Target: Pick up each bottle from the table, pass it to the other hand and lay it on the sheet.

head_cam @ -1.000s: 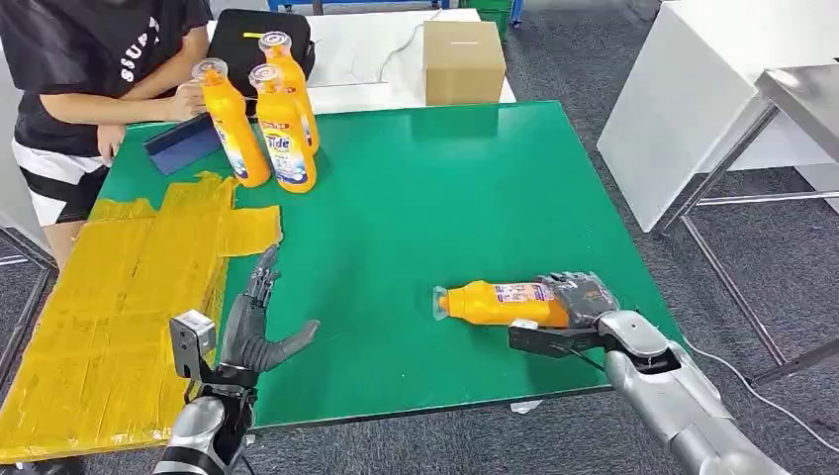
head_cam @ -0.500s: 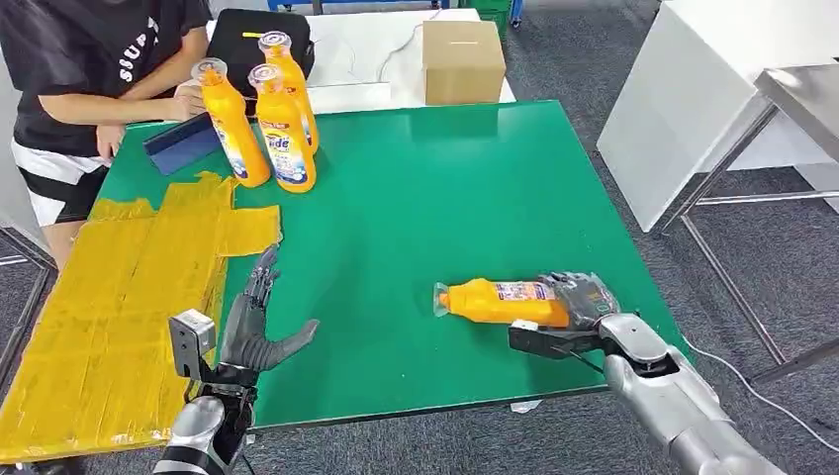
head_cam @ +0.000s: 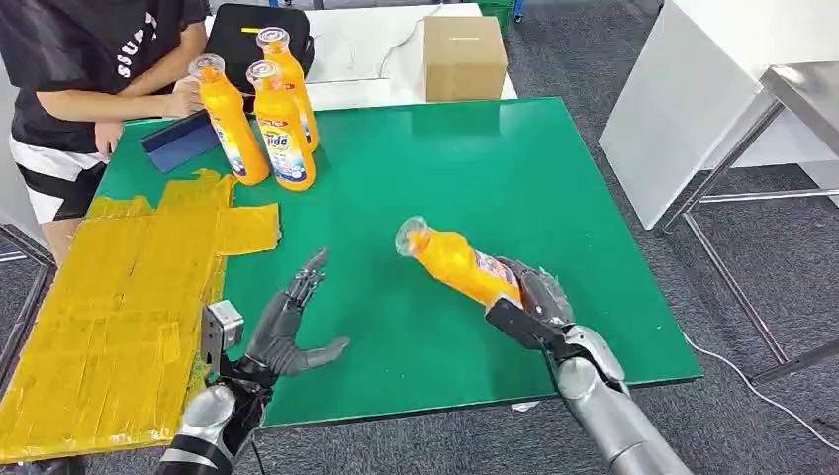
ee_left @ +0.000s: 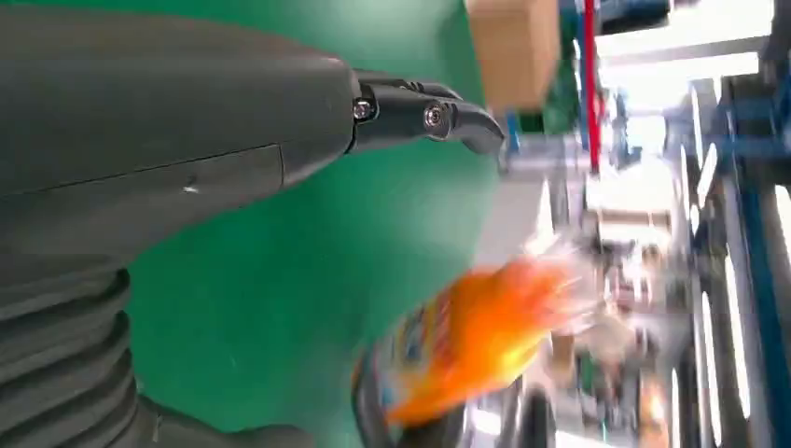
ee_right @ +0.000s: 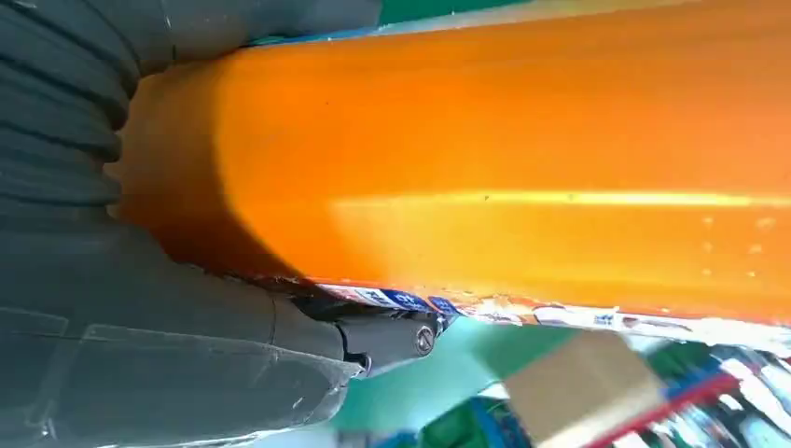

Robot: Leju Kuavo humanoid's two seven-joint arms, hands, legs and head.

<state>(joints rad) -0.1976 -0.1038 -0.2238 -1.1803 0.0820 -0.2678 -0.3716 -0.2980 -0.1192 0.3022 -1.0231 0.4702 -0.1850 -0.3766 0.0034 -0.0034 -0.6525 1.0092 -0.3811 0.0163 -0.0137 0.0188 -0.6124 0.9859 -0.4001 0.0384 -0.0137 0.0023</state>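
Lifting off the green table (head_cam: 554, 188), the orange detergent bottle (head_cam: 457, 263) is now riding tilted in the right hand (head_cam: 529, 302), cap aimed toward the left hand (head_cam: 280, 332), whose fingers are spreading wide and empty beside the yellow sheet (head_cam: 109, 287); handover is nearing. Close up, the right wrist view is revealing a finger pressing along the bottle's label edge

A green-topped table (head_cam: 475, 168) carries a yellow sheet (head_cam: 109, 297) spread over its left side and hanging past the near-left edge. Three upright orange detergent bottles (head_cam: 280, 129) stand clustered at the far-left corner, just beyond the sheet. A dark blue flat case (head_cam: 178, 143) lies beside them at the far edge, tilted up on one side.
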